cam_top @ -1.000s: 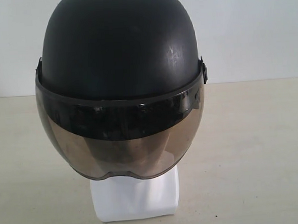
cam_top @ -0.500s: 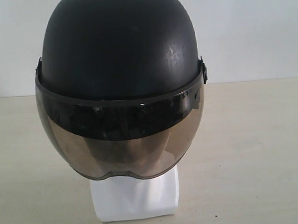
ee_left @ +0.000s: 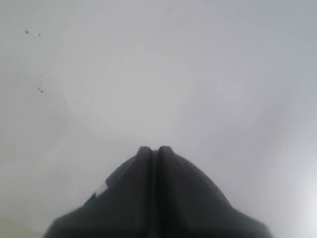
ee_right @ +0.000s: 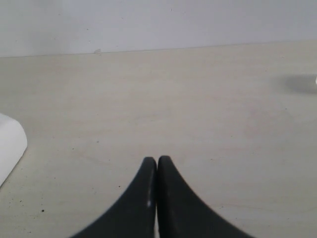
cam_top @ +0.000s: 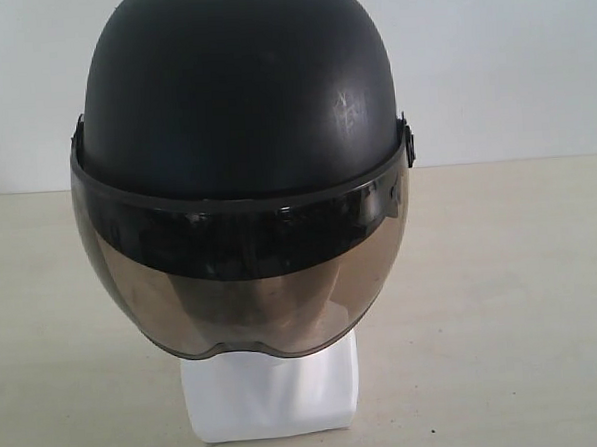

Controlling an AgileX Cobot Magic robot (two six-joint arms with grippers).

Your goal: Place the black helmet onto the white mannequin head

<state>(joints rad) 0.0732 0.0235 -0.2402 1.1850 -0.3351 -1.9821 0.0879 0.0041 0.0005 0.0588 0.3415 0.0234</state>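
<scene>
The black helmet [cam_top: 237,107] sits upright over the white mannequin head, its smoky visor [cam_top: 247,286] down across the face. Only the head's blocky white neck base [cam_top: 270,395] shows below the visor; the face is a dim shape behind the tint. Neither arm appears in the exterior view. My left gripper [ee_left: 155,148] is shut and empty, facing a plain pale surface. My right gripper [ee_right: 157,159] is shut and empty above the beige table [ee_right: 198,109], with a rounded white edge [ee_right: 11,144] off to one side that I cannot identify.
A pale wall [cam_top: 510,62] rises behind the beige table [cam_top: 502,293]. A small blurred object with a shadow [ee_right: 303,83] lies at the edge of the right wrist view.
</scene>
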